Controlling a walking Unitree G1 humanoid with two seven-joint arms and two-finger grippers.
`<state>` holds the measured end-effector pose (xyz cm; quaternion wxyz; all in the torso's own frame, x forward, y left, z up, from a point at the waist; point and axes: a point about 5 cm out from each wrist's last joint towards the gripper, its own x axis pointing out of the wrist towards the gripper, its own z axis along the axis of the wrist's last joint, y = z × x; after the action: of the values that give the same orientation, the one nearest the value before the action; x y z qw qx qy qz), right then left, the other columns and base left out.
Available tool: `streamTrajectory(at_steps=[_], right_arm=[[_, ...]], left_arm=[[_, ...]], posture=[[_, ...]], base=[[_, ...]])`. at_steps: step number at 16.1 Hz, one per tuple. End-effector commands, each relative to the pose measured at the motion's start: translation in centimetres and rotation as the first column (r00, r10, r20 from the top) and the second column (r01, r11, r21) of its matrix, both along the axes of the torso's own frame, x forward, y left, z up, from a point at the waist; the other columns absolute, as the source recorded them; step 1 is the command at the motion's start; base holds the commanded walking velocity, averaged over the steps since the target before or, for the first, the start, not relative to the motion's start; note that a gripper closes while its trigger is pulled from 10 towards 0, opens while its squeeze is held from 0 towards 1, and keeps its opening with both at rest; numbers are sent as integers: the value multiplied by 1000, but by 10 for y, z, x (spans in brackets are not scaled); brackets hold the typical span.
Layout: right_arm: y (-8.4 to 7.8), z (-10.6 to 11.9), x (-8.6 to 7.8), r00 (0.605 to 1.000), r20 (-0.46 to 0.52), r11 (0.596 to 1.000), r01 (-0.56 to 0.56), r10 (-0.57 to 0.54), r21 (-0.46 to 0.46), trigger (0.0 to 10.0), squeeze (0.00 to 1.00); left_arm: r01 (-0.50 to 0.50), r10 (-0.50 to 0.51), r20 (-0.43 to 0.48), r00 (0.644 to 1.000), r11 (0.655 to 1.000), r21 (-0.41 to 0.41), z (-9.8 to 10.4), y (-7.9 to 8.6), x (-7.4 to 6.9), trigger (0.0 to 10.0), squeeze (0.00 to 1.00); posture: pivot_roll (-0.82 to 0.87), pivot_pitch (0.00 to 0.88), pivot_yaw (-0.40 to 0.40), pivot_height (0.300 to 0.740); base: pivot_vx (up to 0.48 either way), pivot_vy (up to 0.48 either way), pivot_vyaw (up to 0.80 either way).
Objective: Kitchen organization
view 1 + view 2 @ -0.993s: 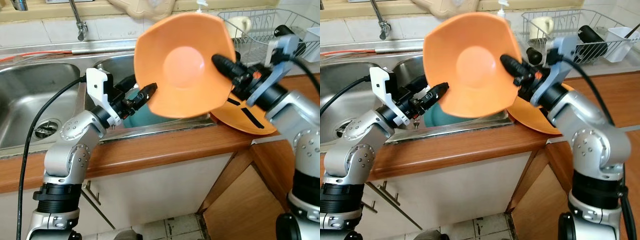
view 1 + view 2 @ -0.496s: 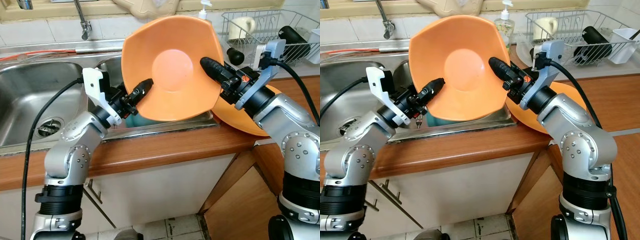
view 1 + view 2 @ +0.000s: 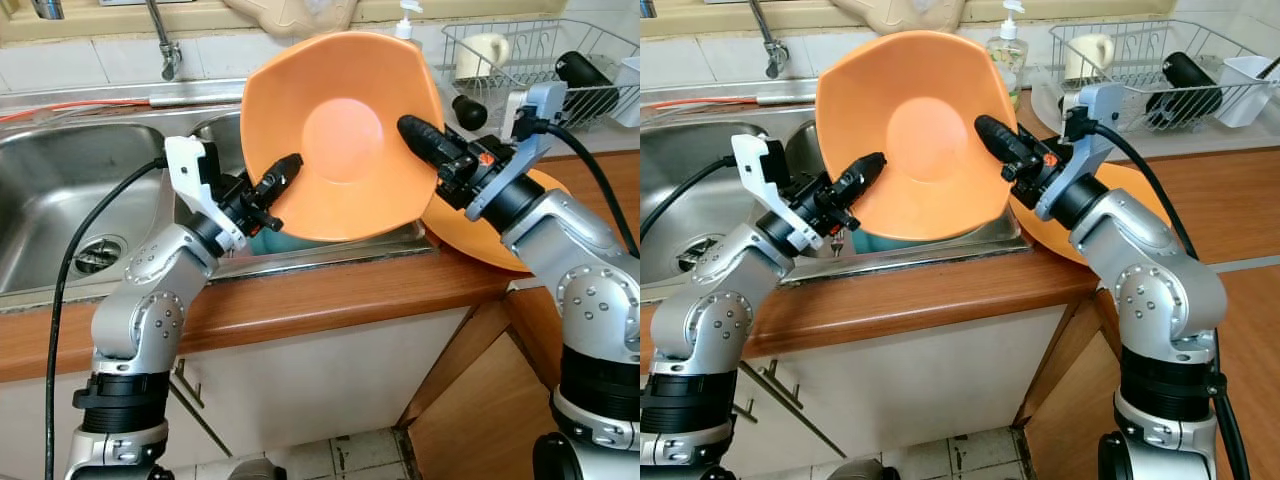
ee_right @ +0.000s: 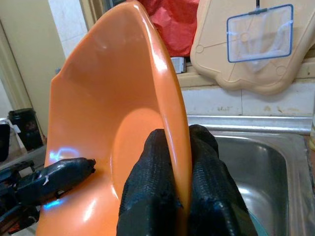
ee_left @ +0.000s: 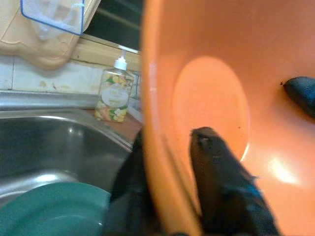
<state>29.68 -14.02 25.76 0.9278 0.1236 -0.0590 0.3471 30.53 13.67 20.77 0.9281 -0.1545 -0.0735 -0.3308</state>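
both claws grip one orange bowl, held tilted above the sink: the left claw is clamped on its left rim, the right claw on its right. a green dish lies in the basin below, and an orange plate rests on the tabletop.

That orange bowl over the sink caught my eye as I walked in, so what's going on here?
The robot is holding a big orange bowl on edge above the right sink basin, with both arms. The left gripper pinches the bowl's left rim and the right gripper clamps the opposite rim, fingers on both faces. A green dish sits in the basin below. An orange plate lies on the counter under the right arm, and a dish rack stands behind.
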Motion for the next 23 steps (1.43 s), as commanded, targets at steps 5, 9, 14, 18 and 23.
streamTrajectory(at_steps=[5,9,14,18,23], right_arm=[[2,3,-4,999,34,1000,-8,8,5,3686,0],[2,1,-3,1000,30,1000,4,-4,-8,6706,0],[2,-4,-2,999,30,998,21,-19,-64,10000,1000],[-1,-10,-6,999,38,986,40,-34,-164,10000,0],[5,-28,-11,1000,15,928,11,-6,-373,10000,0]], left_arm=[[-106,107,-21,994,994,26,-4,12,3,0,0],[-116,117,-22,993,993,32,-4,11,3,0,0],[-184,185,-27,982,982,33,-4,16,9,0,0],[-294,295,-35,955,955,35,-2,28,22,0,0],[-393,406,-47,913,904,165,-7,37,51,0,0]], posture=[[18,0,25,740],[15,0,26,740],[13,0,27,740],[0,0,36,740],[-15,0,40,740]], base=[[0,0,0],[0,0,0],[0,0,0],[0,0,0],[0,0,0]])
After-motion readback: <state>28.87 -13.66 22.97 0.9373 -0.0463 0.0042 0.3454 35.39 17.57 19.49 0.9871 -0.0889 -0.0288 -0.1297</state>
